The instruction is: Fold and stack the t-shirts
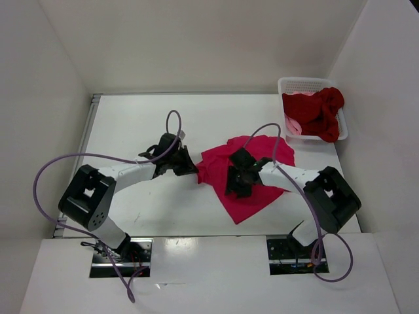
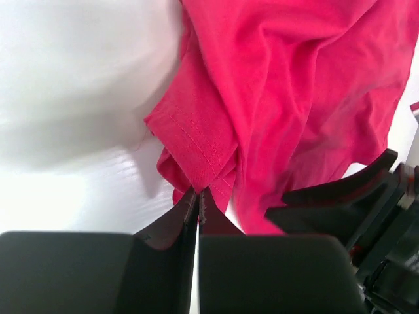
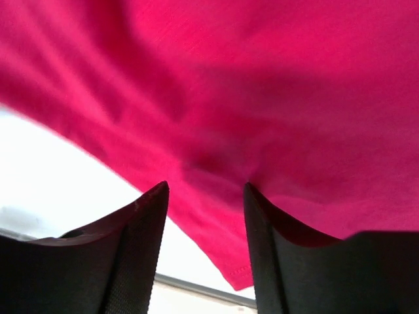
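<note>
A bright magenta t-shirt (image 1: 255, 186) lies crumpled on the white table, right of centre. My left gripper (image 1: 192, 167) is at its left edge. In the left wrist view that gripper (image 2: 198, 194) is shut on a stitched hem fold of the magenta shirt (image 2: 288, 98). My right gripper (image 1: 238, 178) hovers over the middle of the shirt. In the right wrist view it (image 3: 206, 196) stands open, with the cloth (image 3: 262, 85) just beyond its fingertips and nothing between them. A dark red t-shirt (image 1: 319, 110) and a light salmon-pink one (image 1: 292, 125) lie bunched in the basket.
A white mesh basket (image 1: 296, 83) stands at the table's back right corner, close to the right wall. White walls close in the table on three sides. The right arm's black gripper body (image 2: 353, 196) shows at the right of the left wrist view.
</note>
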{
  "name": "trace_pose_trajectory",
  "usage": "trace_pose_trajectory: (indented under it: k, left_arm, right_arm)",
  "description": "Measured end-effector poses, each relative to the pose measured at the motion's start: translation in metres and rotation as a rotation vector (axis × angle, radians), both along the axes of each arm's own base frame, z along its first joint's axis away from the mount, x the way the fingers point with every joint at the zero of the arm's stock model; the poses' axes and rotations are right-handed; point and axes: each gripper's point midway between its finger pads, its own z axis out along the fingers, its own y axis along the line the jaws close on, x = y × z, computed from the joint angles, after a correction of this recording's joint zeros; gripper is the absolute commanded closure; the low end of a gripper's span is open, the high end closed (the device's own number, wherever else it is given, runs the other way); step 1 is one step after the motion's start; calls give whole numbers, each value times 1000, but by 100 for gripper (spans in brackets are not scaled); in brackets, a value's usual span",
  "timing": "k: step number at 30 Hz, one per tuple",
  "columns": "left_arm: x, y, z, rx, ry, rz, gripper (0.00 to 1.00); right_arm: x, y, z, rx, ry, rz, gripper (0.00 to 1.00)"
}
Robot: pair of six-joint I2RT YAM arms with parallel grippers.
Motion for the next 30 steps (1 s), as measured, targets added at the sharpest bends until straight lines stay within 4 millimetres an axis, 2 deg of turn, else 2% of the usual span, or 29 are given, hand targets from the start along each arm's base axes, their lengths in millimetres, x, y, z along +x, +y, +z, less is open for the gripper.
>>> trace_pose_trajectory:
  k: [3,7,12,17,19,20,21,25,28,30]
  left_arm:
    - [-4,6,-2,13,-5,-3,99]
    - [-12,14,-13,36,28,0,100]
    - [-12,18,-16,43,37,10,100]
    - [-12,18,-16,44,35,8,100]
    - [-12,18,-16,46,32,5,100]
    - [-12,19,-16,49,29,1,100]
    - [-12,19,-16,51,27,-1,100]
    - [-10,19,-15,51,22,-2,100]
    - [-3,21,-9,45,16,11,100]
    - [8,28,0,32,2,36,100]
  right_arm:
    - [-7,12,0,-1,0,40,41]
    - [-11,19,3,-18,-6,63,35]
    - [-23,42,13,-13,-31,137,37]
    - [-32,40,7,-41,-19,134,41]
    - [-33,35,2,-63,-14,123,50]
    - [-33,33,-1,-77,-9,121,58]
    - [-34,32,-5,-92,-3,123,70]
    - [-31,37,-8,-118,-2,128,100]
    - [-24,46,-5,-125,-15,139,100]
    - [-15,55,6,-123,-35,153,100]
